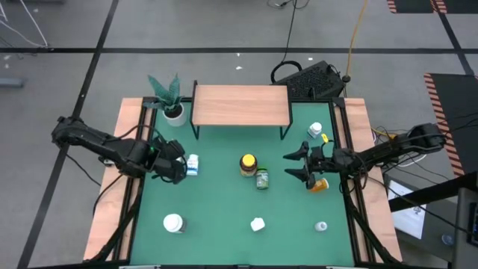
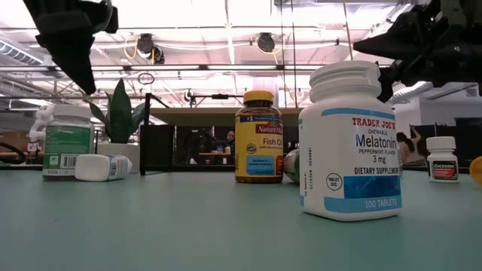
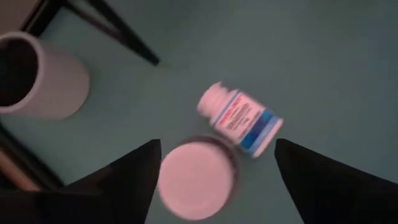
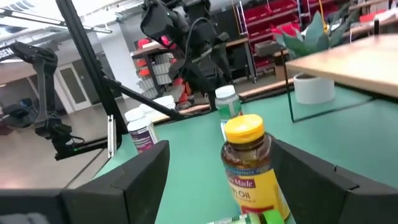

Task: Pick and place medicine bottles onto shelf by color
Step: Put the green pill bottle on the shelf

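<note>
Two bottles [image 3: 198, 180] below spread left end effector [image 3: 214, 171] fingers.

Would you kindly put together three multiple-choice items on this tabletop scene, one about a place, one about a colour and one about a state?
1. Where does the white plant pot stand?
A. beside the shelf's left end
B. on top of the shelf
C. at the table's near edge

2. What colour is the cap of the fish oil bottle?
A. white
B. yellow
C. green

3. How do the fingers of the left gripper stand?
A. shut on a bottle
B. shut on nothing
C. open over a white-capped bottle

Answers:
1 A, the high view shows the pot on the table just left of the board.
2 B, the low and right wrist views show a yellow cap.
3 C, the left wrist view shows both fingers spread wide, clear of the cap.
</note>
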